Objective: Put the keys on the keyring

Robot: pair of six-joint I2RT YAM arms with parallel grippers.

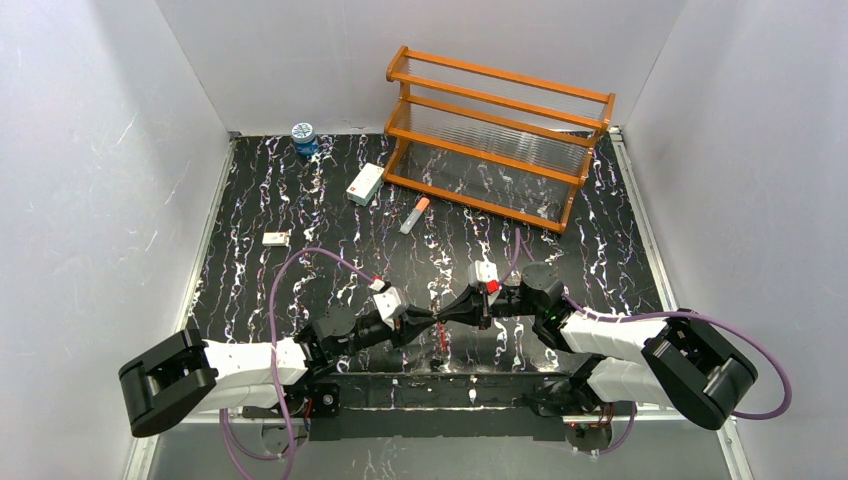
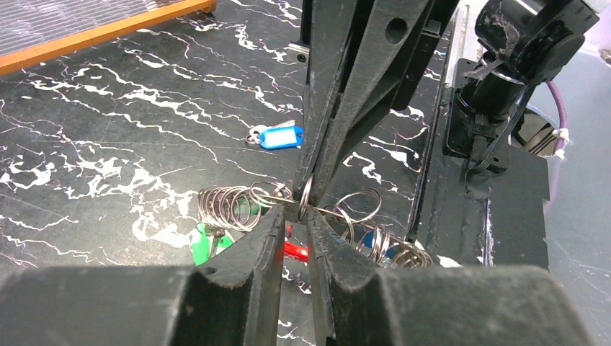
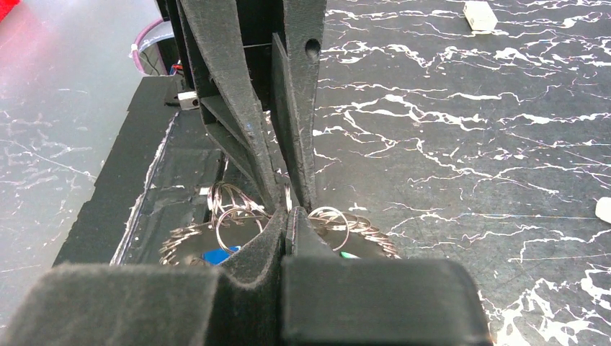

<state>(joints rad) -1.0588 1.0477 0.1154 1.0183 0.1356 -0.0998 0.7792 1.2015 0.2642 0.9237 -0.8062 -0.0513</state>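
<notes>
Found no way through between left gripper [image 1: 432, 321] and right gripper [image 1: 448, 318]: met tip to tip, low over the near middle of the table [image 1: 560, 270], apparently both crowding one split ring [image 3: 288, 196], though blurred up close. Blocked underneath by keys [image 2: 205, 244] and coiled rings [image 2: 234, 207] hanging above the marble. Offered open ground beyond, up to the tube [image 1: 414, 215], box [image 1: 365, 184] and small block [image 1: 276, 238]. Walled off far right by the wooden rack [image 1: 490, 140]; blue jar [image 1: 303, 137] far left.

Raised keyring [image 2: 297, 250] with green, blue keys [image 2: 205, 244]
</notes>
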